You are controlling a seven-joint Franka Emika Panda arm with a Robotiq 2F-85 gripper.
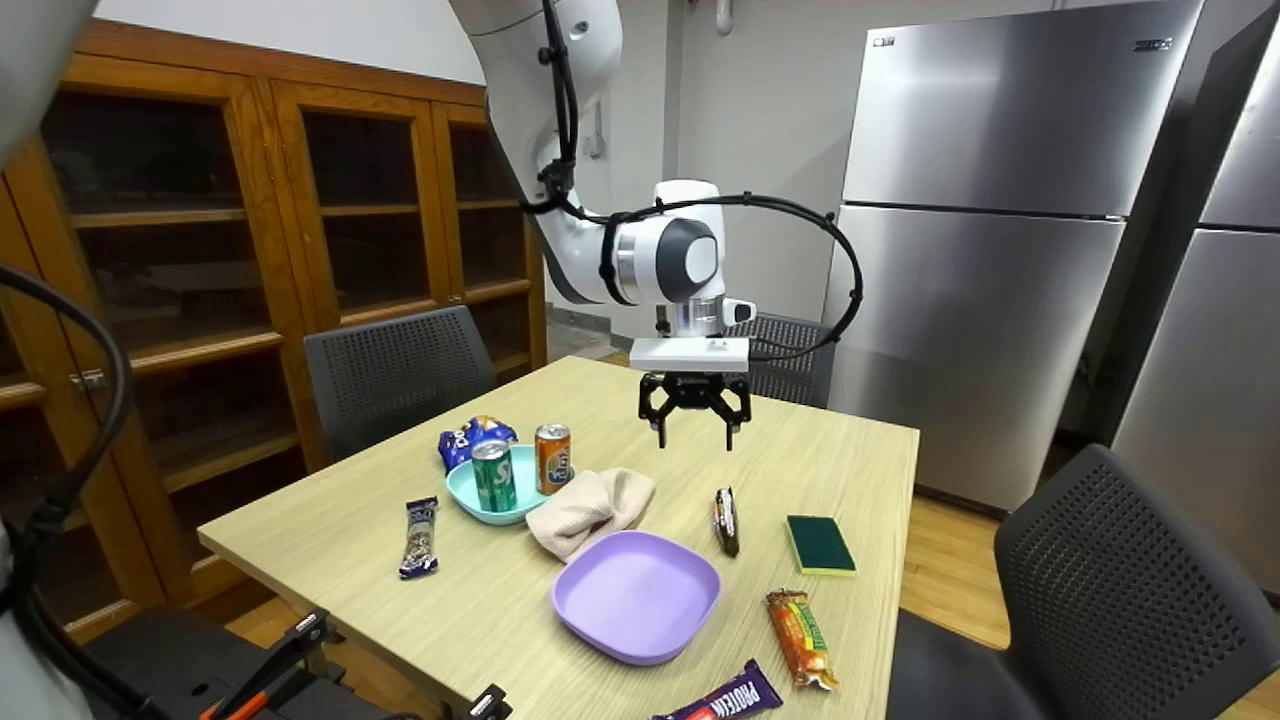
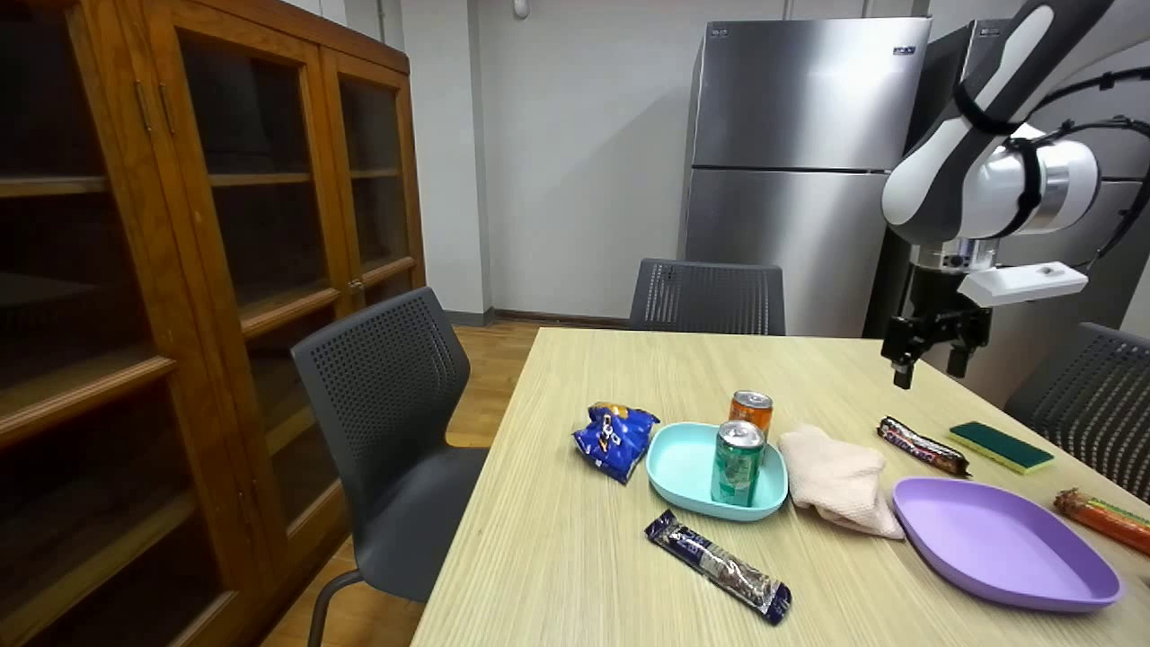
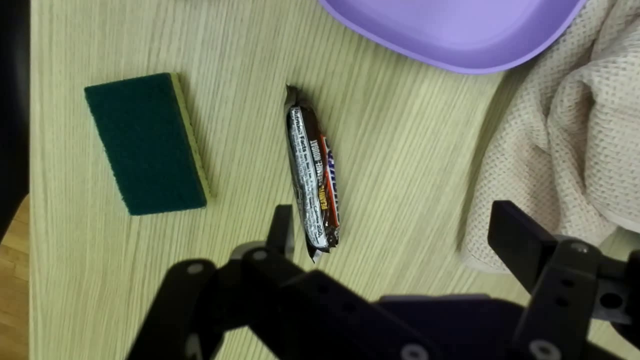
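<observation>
The gripper (image 1: 696,441) is spread wide and empty above the table (image 1: 820,465). In both exterior views, the peanut candy bar (image 3: 315,175) lies left of the scrub sponge (image 1: 820,543). It looks light, softish and slippery, best pinched round its middle

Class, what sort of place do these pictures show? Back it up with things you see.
Probably a break room or shared kitchen: there is a tall steel fridge, a glass-fronted wooden cabinet, and a table with chairs around it.
</observation>
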